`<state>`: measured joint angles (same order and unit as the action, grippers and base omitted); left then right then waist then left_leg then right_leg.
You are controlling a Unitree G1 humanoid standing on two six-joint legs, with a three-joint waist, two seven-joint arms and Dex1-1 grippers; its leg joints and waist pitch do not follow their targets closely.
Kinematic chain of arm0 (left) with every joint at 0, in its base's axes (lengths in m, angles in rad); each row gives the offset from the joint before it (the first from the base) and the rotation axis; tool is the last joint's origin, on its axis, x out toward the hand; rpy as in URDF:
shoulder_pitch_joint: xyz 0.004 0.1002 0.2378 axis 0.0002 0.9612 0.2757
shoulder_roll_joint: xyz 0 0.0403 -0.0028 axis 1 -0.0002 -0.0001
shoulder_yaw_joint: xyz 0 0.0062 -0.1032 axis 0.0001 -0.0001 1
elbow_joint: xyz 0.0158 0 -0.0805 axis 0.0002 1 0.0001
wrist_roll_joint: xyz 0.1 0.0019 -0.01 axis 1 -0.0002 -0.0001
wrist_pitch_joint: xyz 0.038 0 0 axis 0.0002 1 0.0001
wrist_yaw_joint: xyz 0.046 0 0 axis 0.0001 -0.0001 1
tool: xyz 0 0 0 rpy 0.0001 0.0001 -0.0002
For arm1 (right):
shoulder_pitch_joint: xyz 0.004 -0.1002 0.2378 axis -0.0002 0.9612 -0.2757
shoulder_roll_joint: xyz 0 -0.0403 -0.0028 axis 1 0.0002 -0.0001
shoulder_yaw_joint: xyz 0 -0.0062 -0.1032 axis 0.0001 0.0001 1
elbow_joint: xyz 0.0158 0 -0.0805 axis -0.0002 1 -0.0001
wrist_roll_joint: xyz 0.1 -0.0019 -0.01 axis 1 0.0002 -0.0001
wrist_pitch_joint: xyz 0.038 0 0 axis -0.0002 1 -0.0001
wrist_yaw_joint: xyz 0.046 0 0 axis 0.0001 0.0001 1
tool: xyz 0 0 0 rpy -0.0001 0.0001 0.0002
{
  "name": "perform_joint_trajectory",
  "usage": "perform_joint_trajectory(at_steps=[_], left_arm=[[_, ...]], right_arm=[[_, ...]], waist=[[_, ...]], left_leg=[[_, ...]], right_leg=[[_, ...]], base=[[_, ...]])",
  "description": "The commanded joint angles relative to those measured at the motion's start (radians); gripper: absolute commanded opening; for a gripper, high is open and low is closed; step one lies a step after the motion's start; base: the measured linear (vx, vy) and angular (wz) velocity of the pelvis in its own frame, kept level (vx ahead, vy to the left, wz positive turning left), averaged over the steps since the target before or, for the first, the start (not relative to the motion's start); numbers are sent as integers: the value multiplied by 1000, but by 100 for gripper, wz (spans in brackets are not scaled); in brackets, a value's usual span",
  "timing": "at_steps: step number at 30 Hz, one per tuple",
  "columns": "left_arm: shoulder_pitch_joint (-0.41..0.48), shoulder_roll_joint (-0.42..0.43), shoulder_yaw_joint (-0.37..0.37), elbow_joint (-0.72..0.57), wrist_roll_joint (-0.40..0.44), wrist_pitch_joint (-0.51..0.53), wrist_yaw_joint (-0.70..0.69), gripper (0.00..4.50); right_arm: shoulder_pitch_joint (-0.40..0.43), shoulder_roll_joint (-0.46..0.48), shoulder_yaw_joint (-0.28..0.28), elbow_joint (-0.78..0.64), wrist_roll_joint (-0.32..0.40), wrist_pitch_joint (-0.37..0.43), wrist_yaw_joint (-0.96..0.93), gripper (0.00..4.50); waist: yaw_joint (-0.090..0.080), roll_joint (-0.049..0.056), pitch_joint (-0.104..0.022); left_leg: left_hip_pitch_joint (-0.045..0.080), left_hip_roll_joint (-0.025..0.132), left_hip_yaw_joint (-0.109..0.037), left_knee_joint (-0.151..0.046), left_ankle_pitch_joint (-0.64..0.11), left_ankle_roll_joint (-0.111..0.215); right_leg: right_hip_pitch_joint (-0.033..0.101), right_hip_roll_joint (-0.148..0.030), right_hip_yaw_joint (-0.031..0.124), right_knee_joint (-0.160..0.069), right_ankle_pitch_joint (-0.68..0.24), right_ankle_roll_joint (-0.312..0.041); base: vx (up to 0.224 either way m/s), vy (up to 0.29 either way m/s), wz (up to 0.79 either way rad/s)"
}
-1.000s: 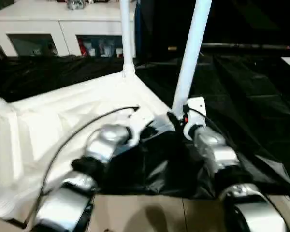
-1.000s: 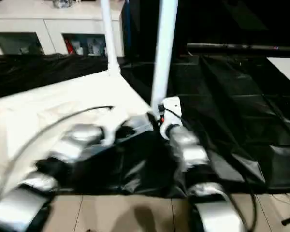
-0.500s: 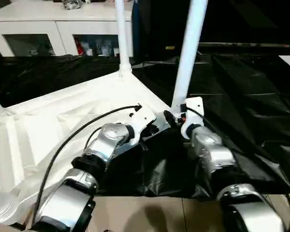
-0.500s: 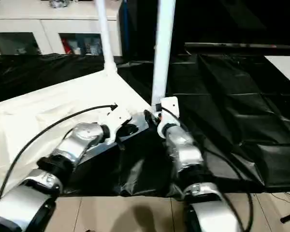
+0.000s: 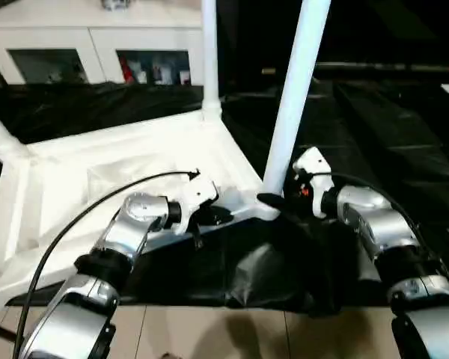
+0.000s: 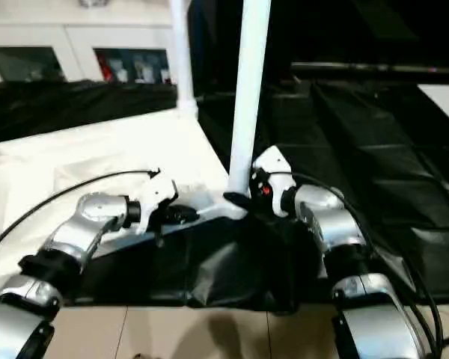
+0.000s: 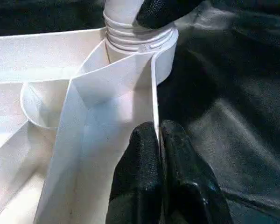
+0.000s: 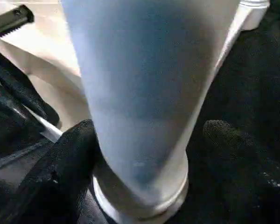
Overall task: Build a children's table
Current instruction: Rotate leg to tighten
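You will find no text, label, brand, number or sign that can be read here. The white tabletop (image 5: 97,179) and its legs (image 5: 295,97) are plain, with no print or sticker. The items behind the glass doors of the cabinet (image 5: 97,45) are too small and blurred for you to make out any lettering. A small red spot sits on the housing of the right end effector (image 5: 273,200), but you cannot tell whether it carries a mark.
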<state>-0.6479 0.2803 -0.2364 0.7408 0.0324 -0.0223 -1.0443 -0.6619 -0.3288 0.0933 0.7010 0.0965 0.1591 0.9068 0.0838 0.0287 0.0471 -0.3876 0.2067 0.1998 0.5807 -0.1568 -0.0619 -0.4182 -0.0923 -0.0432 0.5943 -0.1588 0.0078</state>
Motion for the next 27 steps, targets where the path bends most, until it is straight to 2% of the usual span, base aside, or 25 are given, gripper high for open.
perform_joint_trajectory(at_steps=[1,7,8,12,16,22,25,26,27], left_arm=[[3,10,1,-24,-15,-8,-10,0],[13,12,-1,-46,-19,12,-20,0],[13,12,-1,-46,-19,12,-20,0],[15,10,1,-47,-16,17,-21,0],[19,10,1,-53,-16,22,-20,0],[18,5,3,-48,-12,26,-4,0],[11,-5,5,-32,-6,33,19,0],[-5,-25,3,-3,9,37,61,0],[-9,-30,2,4,13,38,71,0]], right_arm=[[-19,-5,-7,9,19,-4,15,378],[-25,-22,22,32,-3,5,68,348],[-25,-22,22,32,-3,5,68,327],[-17,-26,34,35,-14,5,81,289],[-15,-27,35,42,-15,1,81,267],[-1,-4,3,37,13,24,49,246],[3,30,-36,55,25,42,-60,244],[12,65,-64,71,28,55,-161,242],[15,71,-67,73,28,56,-177,241]], waist=[[3,-8,-68],[5,-11,-70],[6,-10,-70],[5,-10,-69],[5,-11,-70],[5,-12,-69],[0,-11,-67],[-5,-12,-66],[-6,-10,-66]], left_leg=[[23,20,-8,-64,-285,30],[20,19,-6,-60,-250,41],[20,19,-6,-60,-250,43],[20,19,-6,-61,-259,40],[21,19,-7,-61,-260,38],[20,19,-6,-61,-257,41],[18,18,-8,-64,-263,31],[21,16,-7,-65,-279,21],[23,16,-9,-66,-288,16]], right_leg=[[50,-39,22,-63,-231,-242],[51,-37,21,-58,-186,-247],[51,-38,21,-59,-188,-248],[51,-38,21,-61,-213,-242],[51,-38,21,-61,-215,-240],[50,-37,21,-61,-214,-240],[49,-38,22,-62,-237,-233],[46,-37,23,-67,-273,-220],[45,-39,23,-68,-287,-218]], base=[[0,0,0],[0,0,0],[0,0,0],[0,0,0],[0,0,0],[0,0,0],[0,0,0],[0,0,0],[0,0,0]])
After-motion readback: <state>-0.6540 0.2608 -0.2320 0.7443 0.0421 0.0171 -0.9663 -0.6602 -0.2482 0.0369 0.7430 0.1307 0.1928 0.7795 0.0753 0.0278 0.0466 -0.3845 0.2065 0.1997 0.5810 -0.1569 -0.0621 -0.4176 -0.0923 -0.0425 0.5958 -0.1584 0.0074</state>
